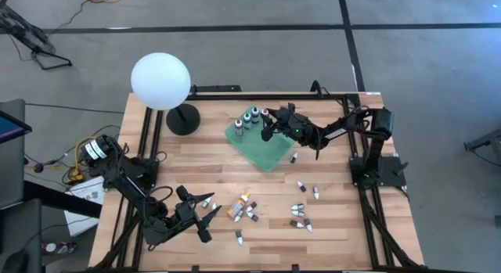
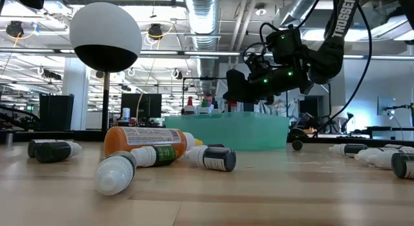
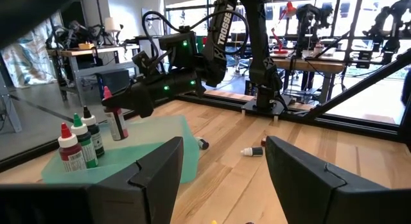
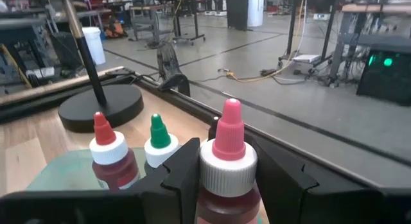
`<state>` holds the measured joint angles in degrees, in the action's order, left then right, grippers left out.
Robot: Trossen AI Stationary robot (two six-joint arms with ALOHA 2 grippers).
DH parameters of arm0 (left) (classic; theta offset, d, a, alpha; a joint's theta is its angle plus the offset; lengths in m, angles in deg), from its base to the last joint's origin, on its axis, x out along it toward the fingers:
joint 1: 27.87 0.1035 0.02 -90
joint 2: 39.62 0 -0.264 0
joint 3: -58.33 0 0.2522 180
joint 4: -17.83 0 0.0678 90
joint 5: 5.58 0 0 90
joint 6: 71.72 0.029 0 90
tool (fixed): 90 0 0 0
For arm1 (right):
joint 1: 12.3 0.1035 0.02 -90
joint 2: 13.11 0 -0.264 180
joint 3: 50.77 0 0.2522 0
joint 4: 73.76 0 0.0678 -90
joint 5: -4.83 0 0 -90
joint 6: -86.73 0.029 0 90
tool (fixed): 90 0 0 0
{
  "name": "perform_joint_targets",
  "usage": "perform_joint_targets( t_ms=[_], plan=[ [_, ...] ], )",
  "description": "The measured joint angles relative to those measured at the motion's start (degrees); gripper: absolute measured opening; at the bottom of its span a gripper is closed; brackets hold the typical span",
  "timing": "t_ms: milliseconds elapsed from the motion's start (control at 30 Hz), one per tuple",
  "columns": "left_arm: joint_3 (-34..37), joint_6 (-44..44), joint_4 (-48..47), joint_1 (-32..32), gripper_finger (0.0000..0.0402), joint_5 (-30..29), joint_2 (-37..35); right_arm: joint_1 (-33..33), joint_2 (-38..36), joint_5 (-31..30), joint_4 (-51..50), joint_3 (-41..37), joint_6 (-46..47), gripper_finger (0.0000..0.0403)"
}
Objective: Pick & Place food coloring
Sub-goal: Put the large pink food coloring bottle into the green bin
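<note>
Three food coloring bottles with red point(image 3: 69, 150), green point(image 3: 81, 142) and dark point(image 3: 94, 134) caps stand upright on the green tray point(image 1: 262, 152) at the table's far middle. My right gripper point(image 4: 230, 161) is over the tray's far side, shut on a dark bottle with a pink tip point(image 3: 115, 120). Several more small bottles point(image 1: 301, 206) lie on their sides on the wood nearer the front. My left gripper point(image 1: 205, 218) hovers open near the front left, nothing between its fingers point(image 3: 160, 169). My right gripper pinches the pink-tipped bottle by its white ribbed collar, between its two fingers point(image 4: 185, 169). The fingers come level from the table's right side. The bottle stays upright over the tray; whether its base touches the tray I cannot tell.
A white globe lamp point(image 1: 160, 81) on a black round base point(image 1: 184, 119) stands at the far left, close to the tray. An orange bottle point(image 2: 145, 138) and other loose bottles point(image 1: 243, 210) lie between my two grippers. Black frame rails point(image 1: 376, 218) run along the table's sides.
</note>
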<state>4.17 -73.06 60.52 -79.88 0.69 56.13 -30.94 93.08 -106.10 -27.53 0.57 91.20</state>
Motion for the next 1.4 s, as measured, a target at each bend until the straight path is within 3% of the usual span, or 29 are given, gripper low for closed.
perform_joint_targets(
  t_ms=[233,533,1400],
  plan=[
    [0.0,0.0,0.0,0.0,0.0216,0.0,0.0,0.53,0.0,-0.67,-3.75,2.77,3.04,0.0124],
    [0.0,0.0,0.0,0.0,0.0216,0.0,0.0,2.25,-0.02,-6.44,-8.57,5.2,3.1,0.0127],
    [0.0,0.0,0.0,-0.02,0.0216,0.0,0.0,1.64,-0.02,-6.17,-10.72,5.2,5.07,0.0134]
  ],
)
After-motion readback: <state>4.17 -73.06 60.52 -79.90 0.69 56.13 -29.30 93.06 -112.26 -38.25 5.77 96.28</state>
